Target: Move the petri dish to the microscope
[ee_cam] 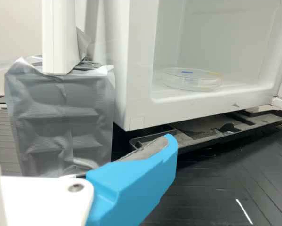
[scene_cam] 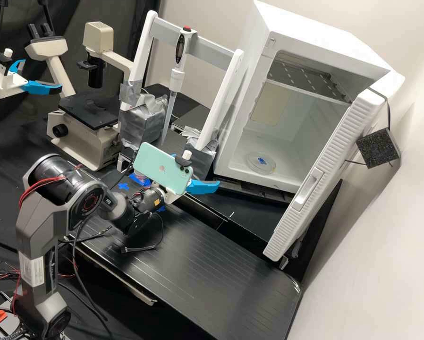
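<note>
- One petri dish [scene_cam: 261, 162] is held on the white cabinet's [scene_cam: 255, 178] floor, 3 o'clock from the wide-spread gripper [scene_cam: 196, 169].
- High view: one microscope [scene_cam: 82, 134] is seen at 10 o'clock, one pipette [scene_cam: 176, 78] at 12.
- Wrist view: one grey pad [ee_cam: 148, 149] is seen.

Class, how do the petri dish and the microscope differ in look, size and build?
The petri dish is clear with a blue mark; the microscope is cream and black. The dish is small, the microscope far larger. The dish is flat and round, while the microscope rises in a tall, jointed-looking frame.
</note>
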